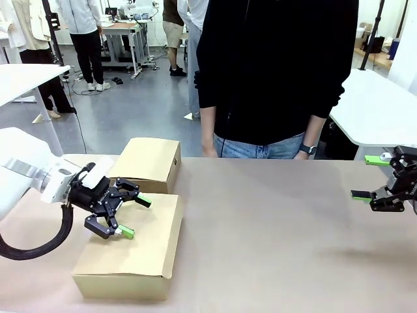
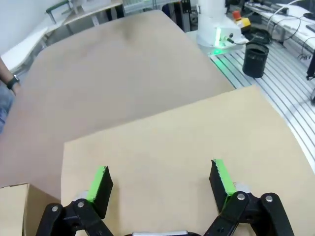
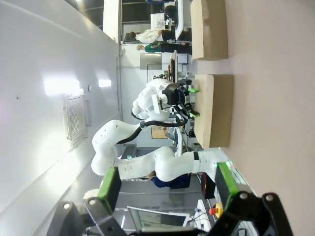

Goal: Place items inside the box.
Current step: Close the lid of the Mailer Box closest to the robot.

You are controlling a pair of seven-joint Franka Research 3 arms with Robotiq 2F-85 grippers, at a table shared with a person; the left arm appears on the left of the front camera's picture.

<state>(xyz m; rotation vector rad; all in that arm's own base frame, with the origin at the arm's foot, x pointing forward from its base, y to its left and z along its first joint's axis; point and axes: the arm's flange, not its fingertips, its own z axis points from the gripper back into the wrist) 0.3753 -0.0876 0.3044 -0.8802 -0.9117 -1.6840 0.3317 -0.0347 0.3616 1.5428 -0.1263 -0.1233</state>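
A flat closed cardboard box [image 1: 140, 261] lies at the table's near left. My left gripper [image 1: 135, 216] hovers open just above its lid, nothing between the green pads. The left wrist view looks down on that lid [image 2: 172, 132] between the open left gripper [image 2: 160, 177]. A second closed box [image 1: 146, 160] stands right behind the first. At the table's right edge my right gripper [image 1: 368, 177] is open and holds nothing. The right wrist view looks sideways across the table past the right gripper [image 3: 167, 181] to both boxes [image 3: 219, 113] and the left gripper [image 3: 192, 102]. The items are out of view.
A person in a black top stands at the far side, arms hanging, a watch [image 1: 307, 149] on one wrist. White tables [image 1: 378, 104] flank the scene. A robot base [image 2: 216, 24] and a black bin [image 2: 256, 59] stand beyond the table's edge. The brown tabletop [image 1: 273, 228] spreads between the arms.
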